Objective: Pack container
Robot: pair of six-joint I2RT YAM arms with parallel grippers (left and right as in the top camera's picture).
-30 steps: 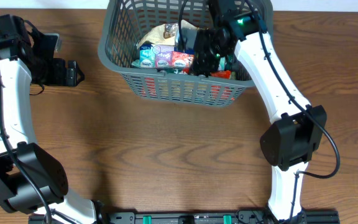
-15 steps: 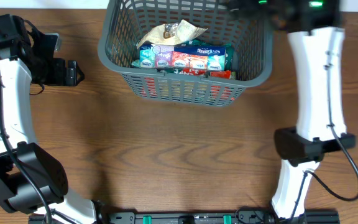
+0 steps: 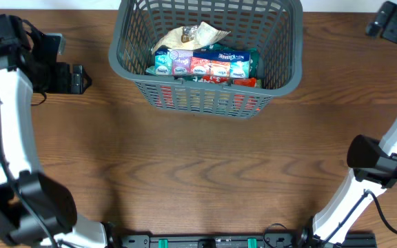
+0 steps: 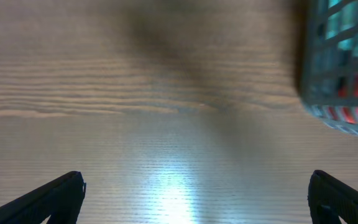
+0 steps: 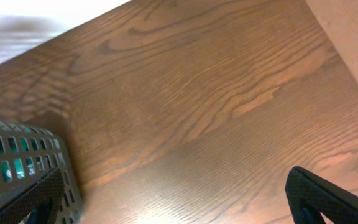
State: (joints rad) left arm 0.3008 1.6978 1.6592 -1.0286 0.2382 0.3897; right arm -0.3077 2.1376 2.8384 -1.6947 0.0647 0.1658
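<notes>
Container (image 3: 205,100) untouched: left end effector (image 4: 197,190), right end effector (image 5: 176,190) gape empty.

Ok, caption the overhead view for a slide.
Packed grey basket of snack packets, left gripper and right gripper flanking it.

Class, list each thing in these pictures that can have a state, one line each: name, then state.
container: upright, open-topped, partly filled.
row of packets: lying side by side inside the container.
crinkled bag: inside the container, beside the packets.
left gripper: jaws open, empty.
right gripper: jaws open, empty.
</notes>
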